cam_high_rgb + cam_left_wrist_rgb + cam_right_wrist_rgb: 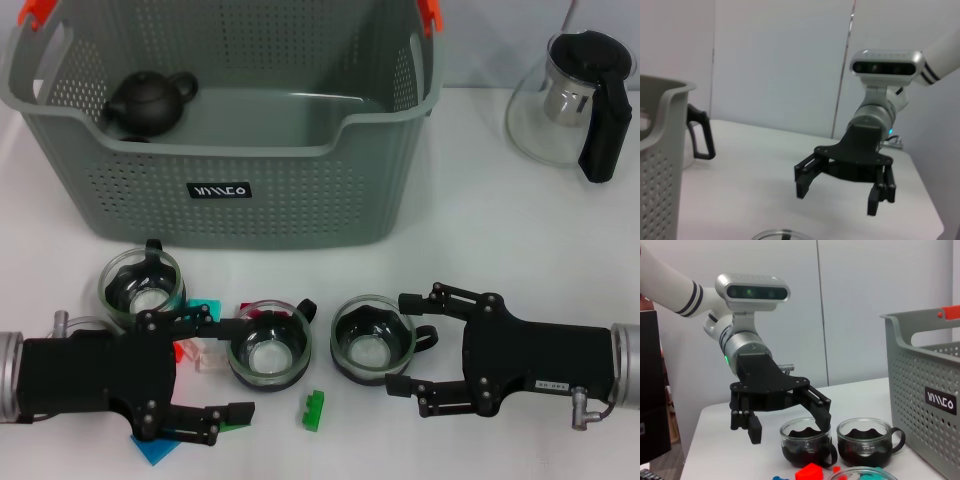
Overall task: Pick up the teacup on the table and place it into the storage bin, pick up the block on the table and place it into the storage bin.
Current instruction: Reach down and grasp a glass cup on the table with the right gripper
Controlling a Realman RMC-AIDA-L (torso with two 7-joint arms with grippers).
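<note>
Four glass teacups stand in front of the storage bin [300,190]: a left one [142,285], a middle one [268,345], a right one [372,338] and one mostly hidden under my left arm. My left gripper [245,368] is open, its fingertips on either side of the middle teacup's near edge. My right gripper [398,344] is open around the handle side of the right teacup. A green block [315,410] lies between the two grippers. A red block [190,350], a blue block [158,448] and a teal block [205,303] lie around the left gripper. The right wrist view shows the left gripper [790,426] open in front of two teacups [807,442].
A black teapot [148,100] sits inside the bin at its left. A glass pitcher [570,100] with a black handle stands at the back right. The left wrist view shows the right gripper [837,197] open above the white table, and the bin's wall [660,165].
</note>
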